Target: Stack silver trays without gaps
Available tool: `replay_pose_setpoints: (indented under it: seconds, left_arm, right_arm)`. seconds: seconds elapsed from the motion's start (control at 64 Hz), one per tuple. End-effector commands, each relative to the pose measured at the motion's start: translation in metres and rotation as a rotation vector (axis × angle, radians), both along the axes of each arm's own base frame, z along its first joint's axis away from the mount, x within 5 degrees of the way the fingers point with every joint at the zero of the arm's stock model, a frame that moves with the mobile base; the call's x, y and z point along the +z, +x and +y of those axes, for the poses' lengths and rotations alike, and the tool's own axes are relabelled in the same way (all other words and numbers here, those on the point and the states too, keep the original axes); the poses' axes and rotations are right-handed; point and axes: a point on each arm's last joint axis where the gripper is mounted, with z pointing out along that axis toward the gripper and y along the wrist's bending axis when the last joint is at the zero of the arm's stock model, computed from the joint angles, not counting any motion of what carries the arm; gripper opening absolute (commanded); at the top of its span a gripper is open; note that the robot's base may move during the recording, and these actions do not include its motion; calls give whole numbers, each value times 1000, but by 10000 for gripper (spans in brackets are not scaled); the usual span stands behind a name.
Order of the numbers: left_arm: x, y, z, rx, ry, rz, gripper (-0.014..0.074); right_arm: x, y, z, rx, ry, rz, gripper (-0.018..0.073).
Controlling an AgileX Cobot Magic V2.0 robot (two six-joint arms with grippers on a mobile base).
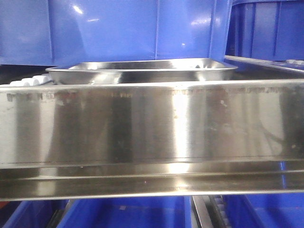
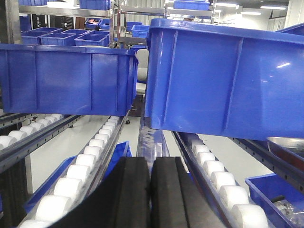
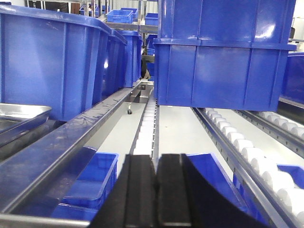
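Both tools are closed on nothing. In the left wrist view the left tool (image 2: 151,199) has its two black pads pressed together with only a thin seam between them, hanging over the gap between two lanes of white rollers (image 2: 90,156). It's the same with the right tool (image 3: 156,194): pads together, touching nothing, above the gap between two roller lanes.

The silver tray (image 1: 142,72) sits level and open side up on the shelf, just behind the steel shelf rail (image 1: 152,123) that fills most of the front view. Its long axis runs left to right across that view. It sits right in front of the blue bins (image 1: 118,28) at the far side. I can't tell if it's a single tray or a couple nested together, because the rim lines are too close to call.

The left wrist camera catches a sliver of the tray's rim at the far right (image 2: 287,142), and the right wrist camera sees a corner of it at the left (image 3: 21,114), beside a tall blue bin.

As for contents, the bins on the shelf only show their outer walls, so their insides are hidden. A lower bin (image 2: 270,190) at the bottom right of the left wrist view holds some small bits that are too blurry to identify.
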Motion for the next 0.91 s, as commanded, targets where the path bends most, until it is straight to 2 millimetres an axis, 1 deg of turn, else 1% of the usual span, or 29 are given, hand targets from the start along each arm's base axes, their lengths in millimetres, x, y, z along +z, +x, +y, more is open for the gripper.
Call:
replay_pose_setpoints:
  seconds: [0.0, 0.516, 0.656, 0.719, 0.844, 0.891]
  left_arm:
    - [3, -1, 0, -7, 5, -24, -6]
    - [3, -1, 0, -7, 5, -24, -6]
    - [5, -1, -1, -8, 5, -48, -6]
    - [6, -1, -1, -9, 5, -65, -6]
    - [13, -2, -1, -13, 5, -137, -6]
    - [17, -3, -1, -16, 5, -188, -6]
  right_arm:
    - [1, 0, 0, -7, -7, -11, -79]
    - [1, 0, 0, -7, -9, -11, -79]
    - [1, 0, 0, -7, -9, -11, -79]
    - [4, 0, 0, -7, -9, -42, -79]
    - [18, -2, 0, -5, -9, -202, -79]
    - [23, -4, 0, -4, -9, -256, -79]
